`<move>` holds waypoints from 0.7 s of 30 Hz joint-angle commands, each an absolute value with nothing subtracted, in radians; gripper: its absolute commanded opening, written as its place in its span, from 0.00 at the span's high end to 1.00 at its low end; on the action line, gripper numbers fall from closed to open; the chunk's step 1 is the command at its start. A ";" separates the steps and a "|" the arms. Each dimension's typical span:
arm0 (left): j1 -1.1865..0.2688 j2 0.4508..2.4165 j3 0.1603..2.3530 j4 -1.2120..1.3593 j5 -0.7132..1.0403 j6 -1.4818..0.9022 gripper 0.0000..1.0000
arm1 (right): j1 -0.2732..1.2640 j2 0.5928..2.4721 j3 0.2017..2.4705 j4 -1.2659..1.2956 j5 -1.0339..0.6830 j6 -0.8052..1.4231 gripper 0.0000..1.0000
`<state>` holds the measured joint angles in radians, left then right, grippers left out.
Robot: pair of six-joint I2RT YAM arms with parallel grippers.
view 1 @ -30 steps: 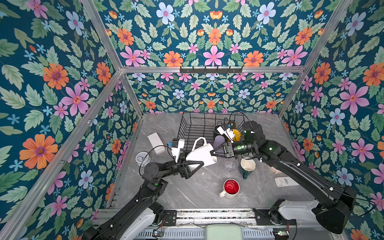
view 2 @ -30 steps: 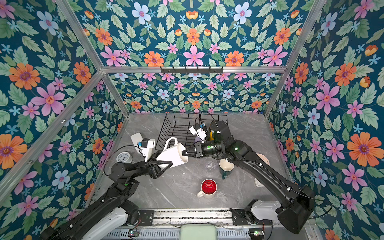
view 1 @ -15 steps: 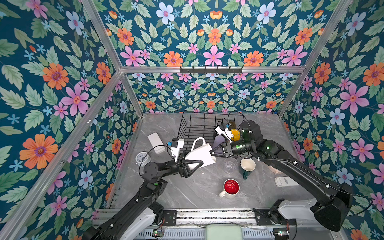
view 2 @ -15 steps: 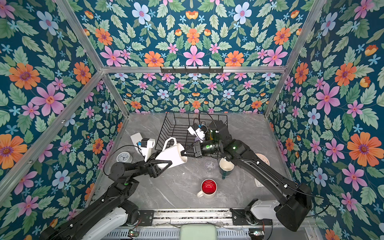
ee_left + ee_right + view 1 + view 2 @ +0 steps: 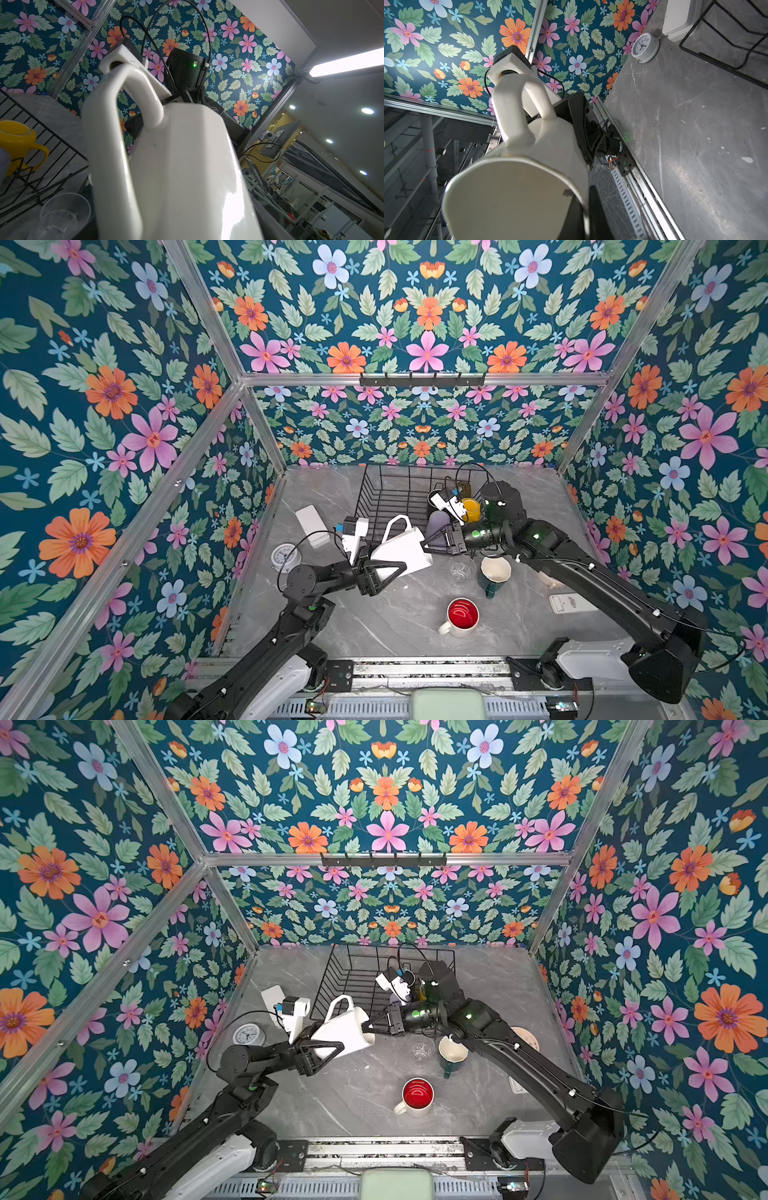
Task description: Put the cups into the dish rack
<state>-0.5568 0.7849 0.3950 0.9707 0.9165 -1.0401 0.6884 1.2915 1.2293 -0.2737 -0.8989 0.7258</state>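
Note:
A cream mug (image 5: 401,547) (image 5: 345,1029) hangs tilted in the air just in front of the dish rack (image 5: 382,489) (image 5: 345,969). My left gripper (image 5: 395,560) (image 5: 332,1040) is shut round its base. The right gripper (image 5: 426,547) (image 5: 365,1027) (image 5: 583,207) is shut on its rim, one finger inside. The mug (image 5: 187,166) fills the left wrist view. A yellow mug (image 5: 471,508) (image 5: 16,135) and a lilac tumbler (image 5: 438,522) sit in the rack. On the table stand a clear glass (image 5: 460,570), a dark green mug (image 5: 494,572) and a white red-inside mug (image 5: 461,614).
A round white alarm clock (image 5: 286,557) (image 5: 644,46) and a flat white box (image 5: 311,520) lie left of the rack. Another flat white object (image 5: 569,603) lies under my right arm at the right. Floral walls close in three sides.
The left jaws have narrowed a little round the mug's base. The mug and both arms have barely moved.

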 commanded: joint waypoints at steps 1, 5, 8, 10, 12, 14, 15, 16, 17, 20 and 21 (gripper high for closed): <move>-0.561 0.778 0.409 1.012 0.940 -1.030 1.00 | 0.693 1.286 1.235 -0.249 -0.854 0.712 0.99; -0.561 0.762 0.414 0.979 0.921 -1.016 1.00 | 0.687 1.272 1.233 -0.256 -0.839 0.717 0.88; -0.561 0.748 0.422 0.956 0.910 -1.005 1.00 | 0.680 1.260 1.227 -0.255 -0.833 0.723 0.78; -0.561 0.738 0.432 0.927 0.901 -0.992 1.00 | 0.674 1.250 1.222 -0.253 -0.827 0.727 0.73; -0.561 0.730 0.437 0.908 0.896 -0.978 1.00 | 0.670 1.240 1.219 -0.256 -0.824 0.730 0.69; -0.561 0.723 0.440 0.890 0.884 -0.971 1.00 | 0.660 1.230 1.215 -0.263 -0.817 0.731 0.65; -0.561 0.720 0.445 0.871 0.876 -0.963 1.00 | 0.652 1.222 1.214 -0.273 -0.808 0.731 0.63; -0.561 0.718 0.453 0.842 0.868 -0.950 1.00 | 0.642 1.210 1.207 -0.281 -0.798 0.731 0.61; -0.561 0.716 0.463 0.806 0.860 -0.934 1.00 | 0.629 1.197 1.200 -0.288 -0.787 0.732 0.59; -0.561 0.708 0.517 0.630 0.818 -0.847 1.00 | 0.583 1.140 1.169 -0.347 -0.716 0.727 0.53; -0.561 0.706 0.535 0.565 0.809 -0.813 1.00 | 0.571 1.114 1.160 -0.377 -0.678 0.715 0.52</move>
